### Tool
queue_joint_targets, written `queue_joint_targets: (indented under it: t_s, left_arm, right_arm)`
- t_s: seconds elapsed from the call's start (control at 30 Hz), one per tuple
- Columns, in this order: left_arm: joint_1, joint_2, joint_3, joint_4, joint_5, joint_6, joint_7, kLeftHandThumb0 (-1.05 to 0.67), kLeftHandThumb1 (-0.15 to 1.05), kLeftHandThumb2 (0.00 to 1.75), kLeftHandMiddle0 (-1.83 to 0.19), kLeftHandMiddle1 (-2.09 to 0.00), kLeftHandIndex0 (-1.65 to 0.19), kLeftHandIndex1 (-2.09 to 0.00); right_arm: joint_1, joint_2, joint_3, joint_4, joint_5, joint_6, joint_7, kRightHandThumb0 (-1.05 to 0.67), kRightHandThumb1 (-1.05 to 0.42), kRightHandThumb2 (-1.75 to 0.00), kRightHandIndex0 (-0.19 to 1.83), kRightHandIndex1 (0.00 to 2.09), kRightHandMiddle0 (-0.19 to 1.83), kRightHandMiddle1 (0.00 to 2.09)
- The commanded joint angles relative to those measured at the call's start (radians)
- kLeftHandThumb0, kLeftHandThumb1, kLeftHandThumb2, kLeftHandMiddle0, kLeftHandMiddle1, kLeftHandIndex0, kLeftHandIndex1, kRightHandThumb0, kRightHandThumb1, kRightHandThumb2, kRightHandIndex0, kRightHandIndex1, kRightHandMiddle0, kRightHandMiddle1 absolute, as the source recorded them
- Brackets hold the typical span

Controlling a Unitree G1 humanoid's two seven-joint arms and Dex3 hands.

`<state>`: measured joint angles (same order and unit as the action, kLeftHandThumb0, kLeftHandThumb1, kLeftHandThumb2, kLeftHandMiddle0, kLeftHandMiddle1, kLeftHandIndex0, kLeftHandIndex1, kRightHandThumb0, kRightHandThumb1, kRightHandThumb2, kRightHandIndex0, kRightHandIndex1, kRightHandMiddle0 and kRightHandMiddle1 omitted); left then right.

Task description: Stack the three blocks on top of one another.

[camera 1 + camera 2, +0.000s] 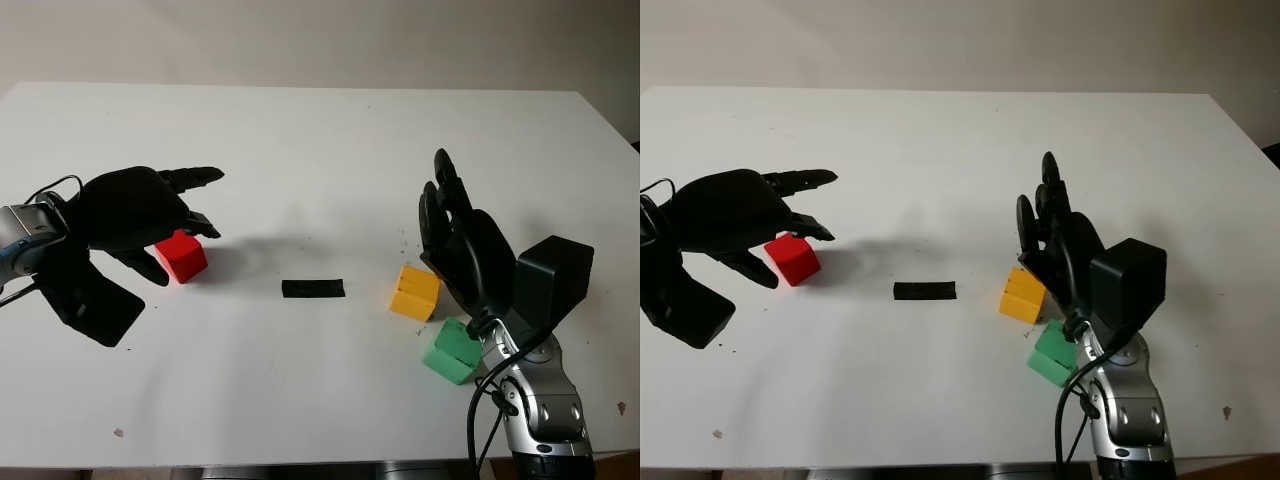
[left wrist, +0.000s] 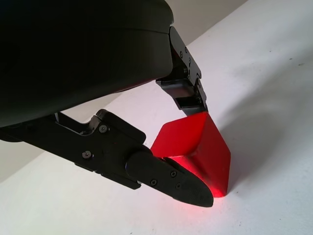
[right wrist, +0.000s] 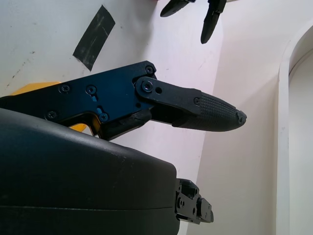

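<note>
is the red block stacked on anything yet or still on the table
Still on the table: the red block sits alone there, left hand around it; yellow block and green block lie apart.

Smooth glossy red block (image 2: 195, 147), matt white table (image 1: 320, 150), matt black tape (image 1: 313, 288)

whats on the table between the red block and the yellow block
A short strip of black tape lies flat on the white table, roughly midway between the red block and the yellow block; the head views show it.

The white table (image 1: 320, 130) bears a red block (image 1: 182, 256), black tape strip (image 1: 313, 288), yellow block (image 1: 414, 291) and green block (image 1: 452, 351).
</note>
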<state>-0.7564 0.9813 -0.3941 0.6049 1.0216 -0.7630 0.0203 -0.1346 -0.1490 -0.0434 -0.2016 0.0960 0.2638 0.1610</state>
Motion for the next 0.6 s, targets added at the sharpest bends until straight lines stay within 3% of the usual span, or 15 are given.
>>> queue_joint_targets:
  t_s: [0.0, 0.1, 0.23, 0.57]
  left_arm:
    - [-0.017, -0.003, -0.015, 0.016, 0.011, 0.001, 0.027, -0.52, 0.93, 0.06, -0.14, -0.06, -0.32, -1.11]
    - [-0.026, -0.006, -0.022, 0.035, 0.016, -0.007, 0.049, -0.47, 0.96, 0.06, -0.18, -0.07, -0.3, -1.32]
    - [-0.032, -0.008, -0.03, 0.045, 0.023, -0.002, 0.076, -0.42, 0.98, 0.06, -0.22, -0.08, -0.29, -1.42]
    - [-0.045, 0.005, -0.042, 0.0, 0.08, 0.046, 0.098, -0.42, 0.94, 0.05, -0.28, -0.08, -0.37, -1.22]
  right_arm:
    - [-0.001, -0.01, -0.007, -0.007, 0.0, -0.008, 0.002, -0.74, -1.05, -0.68, -0.19, 0.0, -0.19, 0.0]
    - [0.0, -0.009, -0.009, -0.002, 0.002, -0.016, 0.004, -0.74, -1.05, -0.68, -0.19, 0.0, -0.19, 0.0]
    - [0.0, -0.008, -0.014, 0.009, 0.004, -0.03, 0.011, -0.74, -1.05, -0.67, -0.19, 0.0, -0.19, 0.0]
    - [-0.004, -0.002, -0.006, 0.002, -0.004, -0.016, 0.002, -0.73, -1.05, -0.68, -0.19, 0.0, -0.19, 0.0]
